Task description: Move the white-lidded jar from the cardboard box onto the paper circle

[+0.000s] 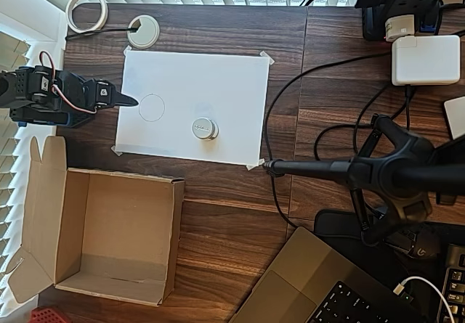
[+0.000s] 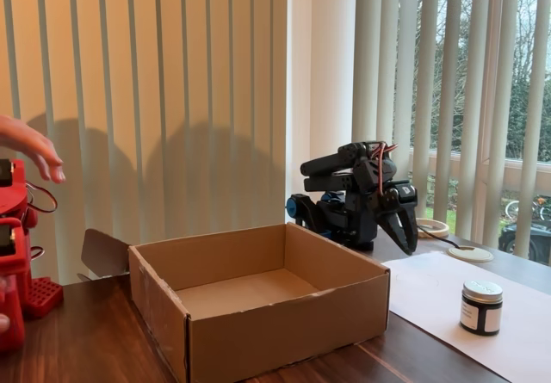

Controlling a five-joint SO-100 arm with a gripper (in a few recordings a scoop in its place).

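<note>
Overhead view: I am a black robot arm folded up at the nine o'clock edge of a dark wooden table (image 1: 225, 214). My gripper (image 1: 125, 99) points toward three o'clock, its tip just crossing the left edge of a white sheet of paper (image 1: 218, 91) taped down at its corners. My two fingers meet in one dark point with nothing between them, so my jaws are pressed together and empty.

The white-lidded jar (image 1: 204, 128) stands upright on the paper, toward the sheet's six o'clock edge. The paper circle (image 1: 151, 107), a thin pencil outline, lies at ten o'clock from the jar, clearly apart from it, and sits just off my fingertip on its three o'clock side. The jar is not on the circle.

The cardboard box (image 1: 102, 236) rests at the table's seven o'clock corner, open on top, flaps spread along its nine o'clock side, nothing inside.

At the table's eleven o'clock corner lie a white tape ring (image 1: 87, 11) and, just beside it, a white round disc (image 1: 143, 31) with a dark centre hole.

Fixed view, from the side: the box (image 2: 258, 314) fills the foreground, my gripper (image 2: 398, 228) hangs down behind it with tips together, and the jar (image 2: 481, 307) stands on the paper at four o'clock from my tip, well apart from me. A person's hand (image 2: 30, 146) reaches in at the nine o'clock edge.
</note>
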